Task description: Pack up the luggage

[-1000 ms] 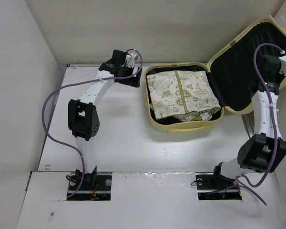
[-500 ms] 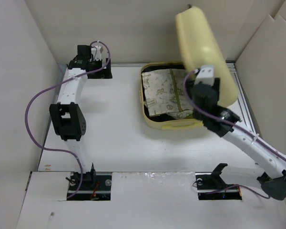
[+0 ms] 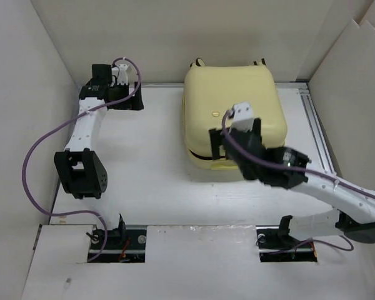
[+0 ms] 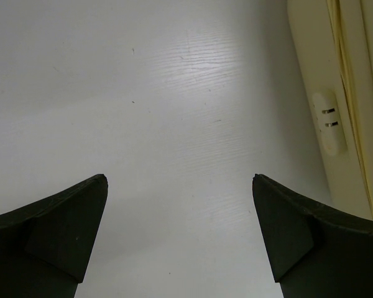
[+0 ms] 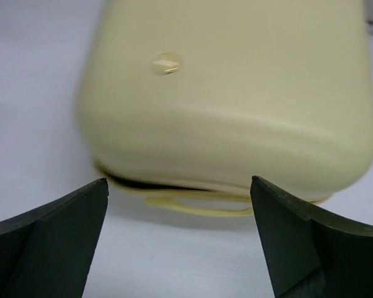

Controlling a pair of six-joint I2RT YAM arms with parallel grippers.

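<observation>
Checking in: luggage (image 3: 234,112) packed?
– Nearly: folded shut at 1 o'clock, front seam (image 5: 149,184) gapes, I'd press it. R gripper (image 3: 235,139) spread over it, L gripper (image 4: 179,183) spread at 10, both empty.

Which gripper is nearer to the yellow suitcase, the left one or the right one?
Right. The right gripper is open at the near edge of the suitcase. The left gripper, also open, is over the table to its left, clearly apart from it.
</observation>
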